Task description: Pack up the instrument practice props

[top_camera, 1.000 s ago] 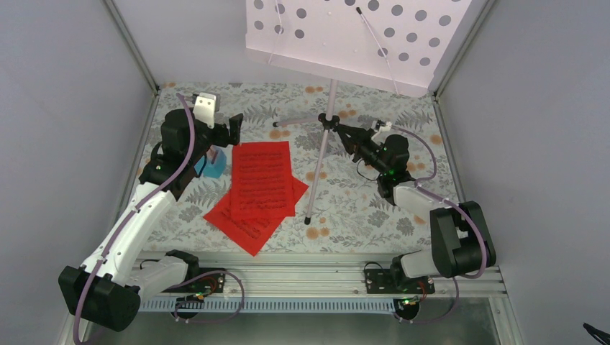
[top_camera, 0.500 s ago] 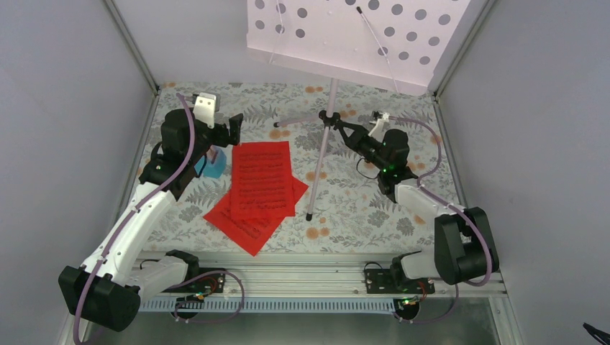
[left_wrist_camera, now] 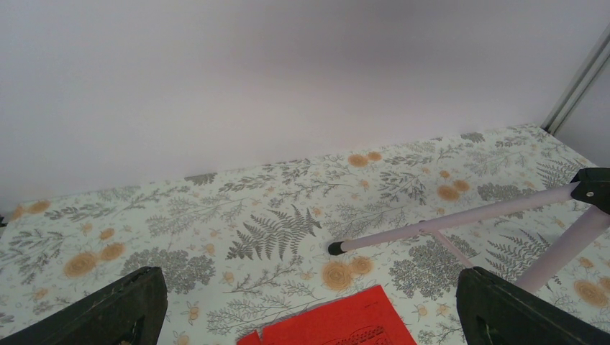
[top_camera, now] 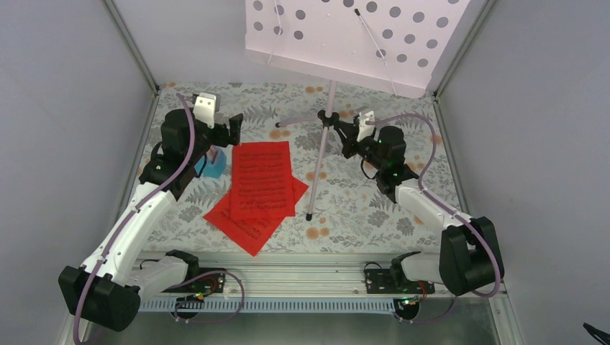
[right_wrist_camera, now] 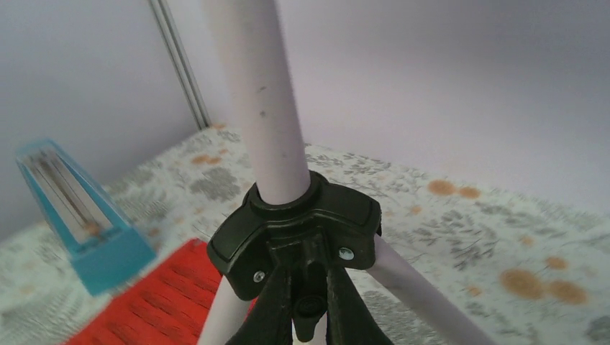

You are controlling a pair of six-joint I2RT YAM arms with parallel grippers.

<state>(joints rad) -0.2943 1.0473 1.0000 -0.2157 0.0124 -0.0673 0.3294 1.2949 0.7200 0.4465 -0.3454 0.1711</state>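
The lilac music stand [top_camera: 329, 93] stands at the back middle, and its perforated desk [top_camera: 345, 36] fills the top of the overhead view. My right gripper [top_camera: 344, 135] is shut on a small black knob [right_wrist_camera: 308, 310] under the stand's black leg hub [right_wrist_camera: 298, 230]. Red sheet-music pages [top_camera: 260, 188] lie fanned on the floral table, left of the stand's front leg. The light-blue metronome [top_camera: 213, 164] stands by the pages, partly hidden under my left arm. My left gripper [top_camera: 229, 129] hovers open above the pages' far edge [left_wrist_camera: 338, 327], and both fingers [left_wrist_camera: 108, 316] are empty.
Grey walls enclose the table on three sides, with metal corner posts [top_camera: 133, 43] at the back. One stand leg's foot [left_wrist_camera: 336, 248] rests on the table just behind the pages. The front leg's foot [top_camera: 308, 216] sits by the pages' right edge.
My right wrist has rolled and its arm has shifted while the gripper stays shut at the stand's hub. The left arm has not moved.
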